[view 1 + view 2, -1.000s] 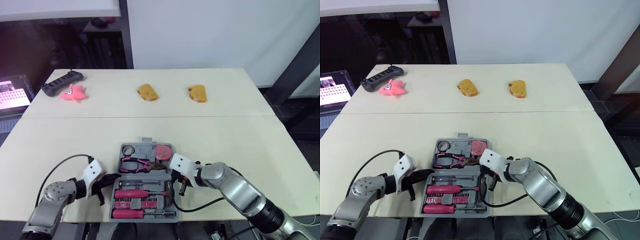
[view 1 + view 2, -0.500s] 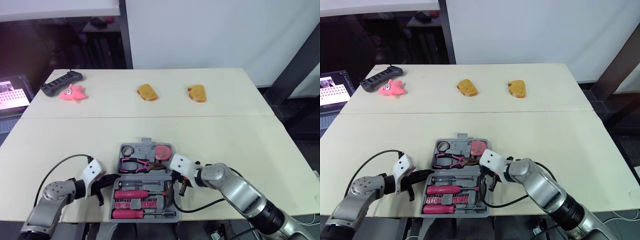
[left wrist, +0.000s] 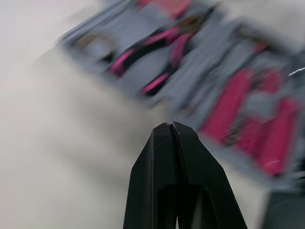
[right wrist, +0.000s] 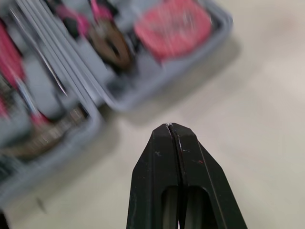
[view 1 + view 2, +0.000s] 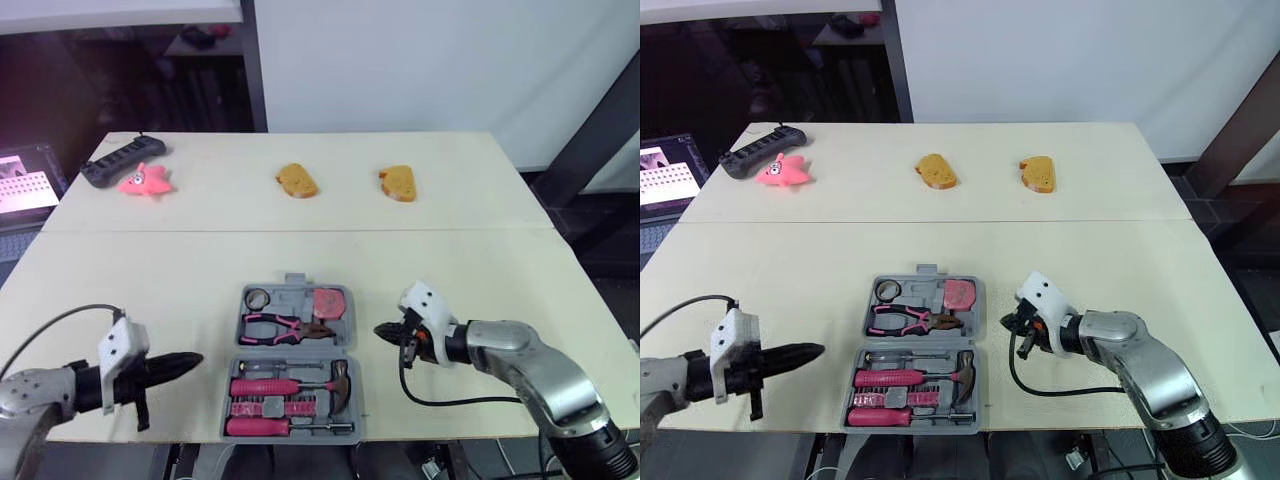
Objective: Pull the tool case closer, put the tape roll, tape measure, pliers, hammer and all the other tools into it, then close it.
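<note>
The grey tool case [image 5: 292, 347] lies open near the table's front edge. Its far half holds a tape roll [image 5: 258, 298], a pink tape measure [image 5: 326, 302] and pink-handled pliers [image 5: 285, 326]. Its near half holds a hammer [image 5: 292, 385] and pink screwdrivers [image 5: 262, 427]. My left gripper [image 5: 195, 358] is shut and empty, pointing at the case from a short way to its left. My right gripper [image 5: 382, 330] is shut and empty too, just off the case's right side. The left wrist view shows the shut left gripper [image 3: 170, 125] before the blurred case; the right gripper [image 4: 170, 125] faces the tape measure corner.
Two bread pieces [image 5: 296, 181] [image 5: 397, 184], a pink star toy [image 5: 146, 181] and a black power strip [image 5: 122, 163] lie on the far table. A laptop screen [image 5: 25, 185] stands off the left edge. A seam [image 5: 450, 230] joins the two tables.
Both grippers have drawn away from the case sides: the left one to the left, the right one to the right. The case and tools stay put.
</note>
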Action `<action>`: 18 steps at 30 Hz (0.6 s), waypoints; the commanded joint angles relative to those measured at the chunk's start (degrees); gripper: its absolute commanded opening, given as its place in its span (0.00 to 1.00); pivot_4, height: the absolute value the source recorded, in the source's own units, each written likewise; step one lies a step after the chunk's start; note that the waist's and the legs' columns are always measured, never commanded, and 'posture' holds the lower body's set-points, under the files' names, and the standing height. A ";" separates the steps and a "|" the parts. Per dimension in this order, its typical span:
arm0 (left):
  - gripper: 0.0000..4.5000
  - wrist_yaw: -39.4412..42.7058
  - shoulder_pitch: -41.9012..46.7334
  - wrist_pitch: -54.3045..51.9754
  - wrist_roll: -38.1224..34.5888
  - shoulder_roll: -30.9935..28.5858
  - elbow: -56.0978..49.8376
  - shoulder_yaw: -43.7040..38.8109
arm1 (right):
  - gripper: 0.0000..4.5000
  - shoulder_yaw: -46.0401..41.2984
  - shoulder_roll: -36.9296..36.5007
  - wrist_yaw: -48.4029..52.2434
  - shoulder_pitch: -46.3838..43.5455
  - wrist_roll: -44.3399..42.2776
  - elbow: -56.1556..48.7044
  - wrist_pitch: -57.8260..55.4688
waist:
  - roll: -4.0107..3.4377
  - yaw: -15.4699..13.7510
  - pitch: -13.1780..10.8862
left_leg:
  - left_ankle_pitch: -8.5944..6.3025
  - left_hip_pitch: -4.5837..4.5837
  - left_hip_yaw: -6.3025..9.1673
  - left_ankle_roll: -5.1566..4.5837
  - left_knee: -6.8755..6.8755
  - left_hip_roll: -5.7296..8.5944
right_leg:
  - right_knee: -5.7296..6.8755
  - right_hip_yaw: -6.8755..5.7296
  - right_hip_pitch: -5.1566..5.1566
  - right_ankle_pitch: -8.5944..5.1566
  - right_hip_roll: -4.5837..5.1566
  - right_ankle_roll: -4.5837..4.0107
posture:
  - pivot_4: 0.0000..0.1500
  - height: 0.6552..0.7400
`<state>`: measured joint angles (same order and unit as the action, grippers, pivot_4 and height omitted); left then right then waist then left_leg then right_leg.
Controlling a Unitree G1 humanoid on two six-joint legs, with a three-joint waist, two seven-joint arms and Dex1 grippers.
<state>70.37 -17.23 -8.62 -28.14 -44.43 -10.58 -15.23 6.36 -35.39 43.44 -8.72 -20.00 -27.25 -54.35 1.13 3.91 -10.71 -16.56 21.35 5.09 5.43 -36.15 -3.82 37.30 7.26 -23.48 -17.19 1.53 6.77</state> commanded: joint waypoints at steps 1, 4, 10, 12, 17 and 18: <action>0.01 3.31 1.06 3.52 0.96 2.26 0.89 5.85 | 0.00 -1.44 4.13 -2.47 -2.77 -4.95 -0.44 -7.02 | -0.06 0.04 -0.06 | 0.00 0.00 0.01 0.00 0.00 0.00 | 0.01 0.00 -0.02 0.01 -0.02 -0.01 | 1.00 1.00; 0.01 3.54 2.09 5.11 2.40 3.98 1.55 9.31 | 0.00 -2.29 6.09 -3.78 -3.70 -7.42 -0.62 -10.98 | -0.01 -0.06 -0.07 | 0.00 0.03 0.01 0.00 -0.04 0.00 | 0.02 0.00 -0.02 0.02 -0.02 -0.02 | 1.00 1.00; 0.01 3.92 3.79 10.48 6.96 4.57 6.08 13.85 | 0.00 -3.84 8.16 -6.97 -5.63 -9.96 0.52 -15.77 | -0.08 -0.02 -0.11 | 0.00 0.04 0.02 0.00 -0.01 0.00 | 0.00 0.00 -0.03 0.06 -0.02 0.07 | 1.00 1.00; 0.01 3.85 3.87 12.02 8.54 4.69 8.07 15.34 | 0.00 -4.35 8.10 -7.58 -6.56 -10.46 1.42 -17.06 | -0.09 0.03 -0.12 | 0.00 0.03 0.02 0.00 -0.02 0.00 | 0.00 0.00 -0.03 0.06 -0.02 0.06 | 1.00 1.00; 0.00 2.62 4.92 15.45 12.29 5.46 12.37 18.52 | 0.41 -6.30 8.61 -9.30 -9.32 -11.67 4.53 -19.53 | -0.12 0.03 -0.13 | 0.00 0.03 0.01 0.00 -0.02 0.00 | 0.01 0.00 -0.02 0.08 -0.02 0.09 | 1.00 1.00; 0.00 2.56 5.12 16.42 13.17 5.50 13.69 19.14 | 0.50 -6.79 8.85 -9.66 -10.28 -11.95 5.42 -20.29 | -0.14 0.03 -0.11 | 0.00 0.01 0.01 -0.01 -0.02 0.00 | 0.02 0.00 -0.02 0.08 -0.02 0.10 | 1.00 1.00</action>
<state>73.32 -11.53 6.67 -17.25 -38.88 0.69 2.72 1.27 -27.08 34.25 -17.77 -30.71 -22.01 -73.80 0.99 3.94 -10.82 -16.56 21.36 5.10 5.43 -36.17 -3.82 37.32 7.26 -23.49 -17.12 1.51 6.87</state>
